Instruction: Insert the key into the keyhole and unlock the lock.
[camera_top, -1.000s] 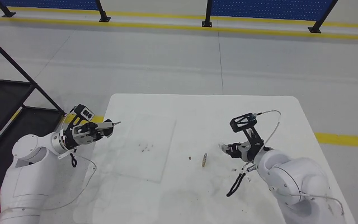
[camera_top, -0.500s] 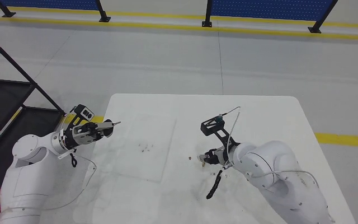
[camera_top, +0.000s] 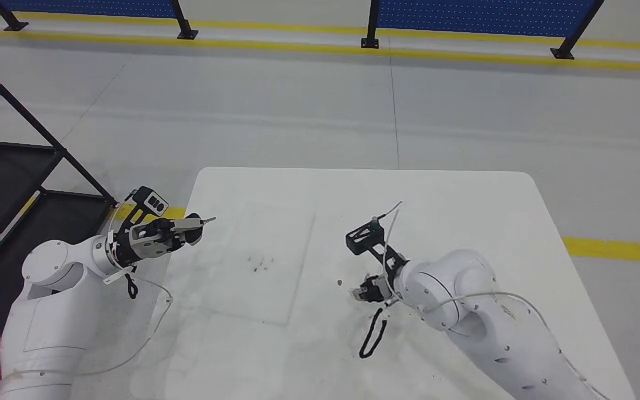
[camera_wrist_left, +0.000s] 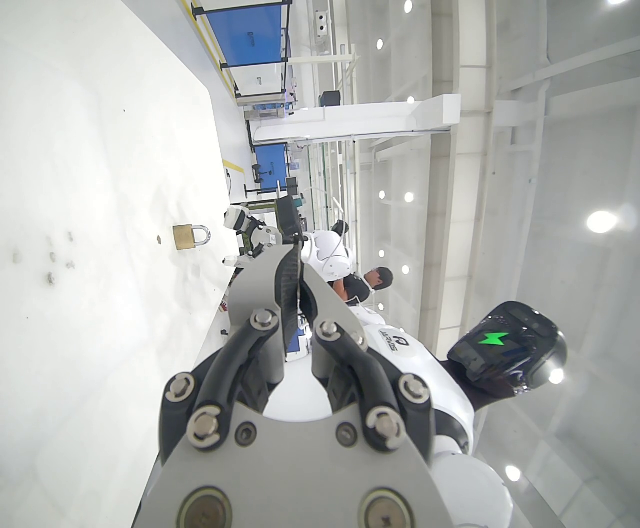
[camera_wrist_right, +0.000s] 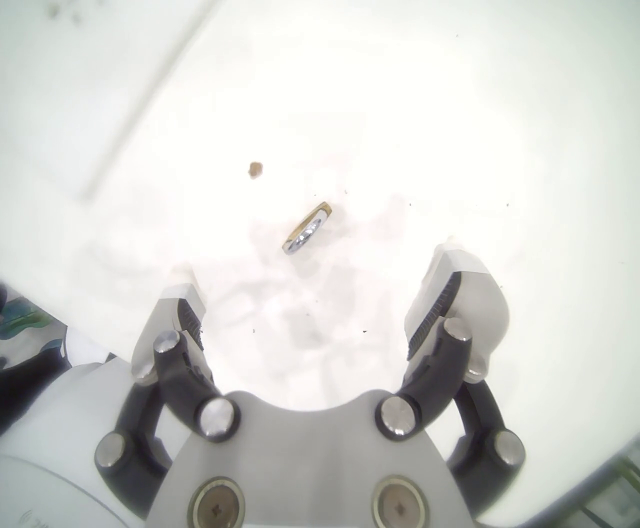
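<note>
Lock (camera_wrist_right: 307, 227) stands on its thin edge on bench (camera_wrist_right: 475, 125), just ahead of right pincer (camera_wrist_right: 320, 280), released. Small, stiff, dense metal, likely slick: pinch the flat body faces. Left pincer (camera_wrist_left: 298, 255) clenched, well apart.

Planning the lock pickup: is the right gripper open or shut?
Open: the right gripper has its fingers wide apart, with the lock on the table beyond them, untouched.

Small brass padlock (camera_wrist_left: 186, 237) with a shiny chrome shackle (camera_wrist_left: 202, 235) (pretty glossy); matt white surface (camera_wrist_left: 75, 150) looks smooth but scuffed.
</note>
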